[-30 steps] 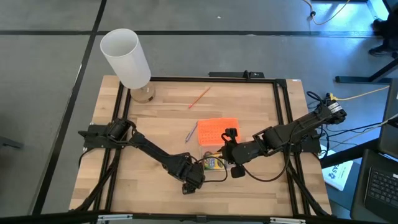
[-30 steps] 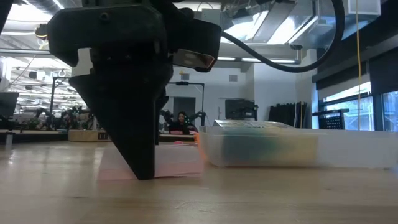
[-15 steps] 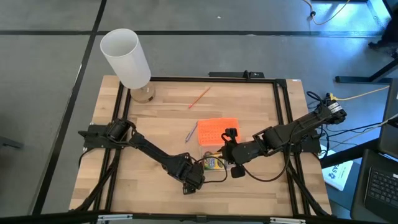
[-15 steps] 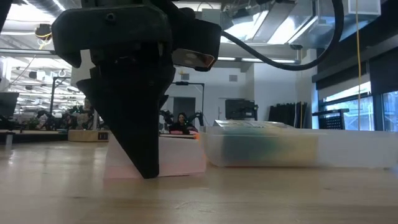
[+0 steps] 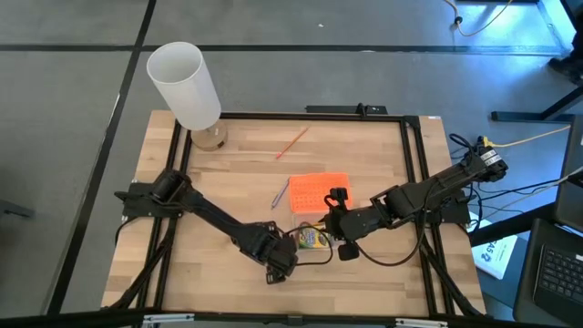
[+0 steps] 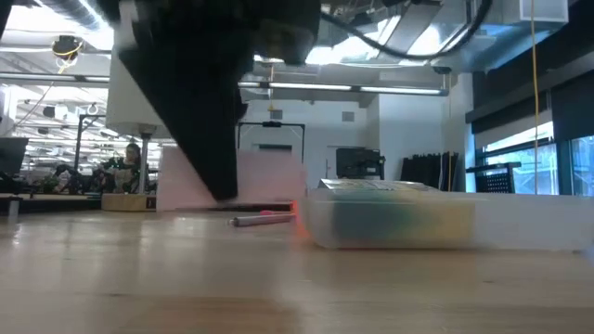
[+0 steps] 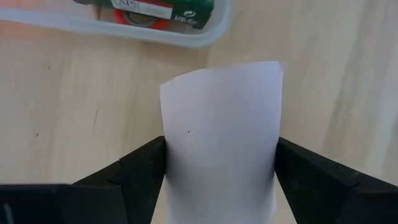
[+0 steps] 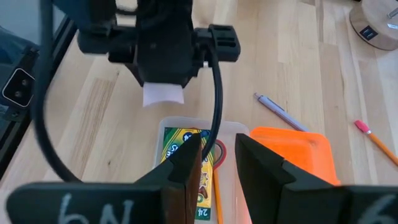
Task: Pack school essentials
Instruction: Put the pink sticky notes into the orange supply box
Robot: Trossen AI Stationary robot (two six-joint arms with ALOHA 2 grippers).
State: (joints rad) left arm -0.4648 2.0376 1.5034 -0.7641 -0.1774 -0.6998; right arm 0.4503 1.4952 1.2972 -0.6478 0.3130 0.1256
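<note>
**Table** [image 5: 364, 146]: pale wood in a black frame. It carries everything listed below.

**White cylinder** [image 5: 182, 82]: tall, at the far left corner, well apart from the work.

**My left arm** [image 5: 209, 214]: reaches from the left edge across to the near middle.

**My right arm** [image 5: 428, 191]: reaches in from the right edge. Both arms end beside the clear box.

**Clear plastic box** [image 6: 399, 223]: sits on the table near its middle, between my two pincers.

**Orange lid** [image 5: 319, 189]: lies flat, touching the box's far side.

**Green-and-yellow crayon box** [image 8: 183, 149]: lies flat inside the clear box. A red loop [image 8: 219, 152] shows beside it; I cannot tell what it belongs to.

**My left pincer** [image 7: 219, 163]: hangs just beside the box on the near-left. It is clamped on the pink sticky-note pad [image 7: 217, 106], one dark finger [image 7: 140, 171] pressed to each side. In the low view the pad is clear of the wood, with a gap of light beneath it.

**My right pincer** [image 8: 217, 146]: hangs high at the box's right end, over its rim. It does not grip that rim.

**Blue-grey pen** [image 5: 280, 193]: lies on the table just left of the orange lid, apart from the box.

**Thin red pencil** [image 5: 292, 142]: lies at a slant toward the far edge, well apart from the pen and the box.
</note>
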